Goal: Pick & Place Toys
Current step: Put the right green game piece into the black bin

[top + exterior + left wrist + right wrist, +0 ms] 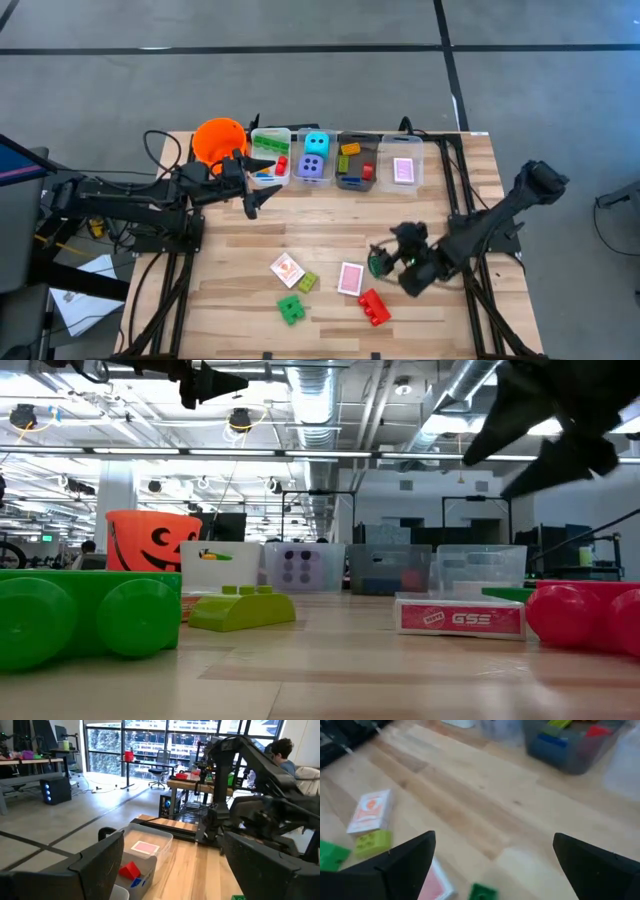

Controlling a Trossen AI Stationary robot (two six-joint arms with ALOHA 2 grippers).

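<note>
The pink card (350, 278) is lying just beside the right gripper (383, 262), nearer than the left gripper (256, 200), both jaws spreading wide.

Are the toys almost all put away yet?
Partly. The bins already hold bricks, dice and a card. Both end effectors, left and right, are open and empty. Still on the table: green brick, red brick, lime brick and two card packs.
</note>
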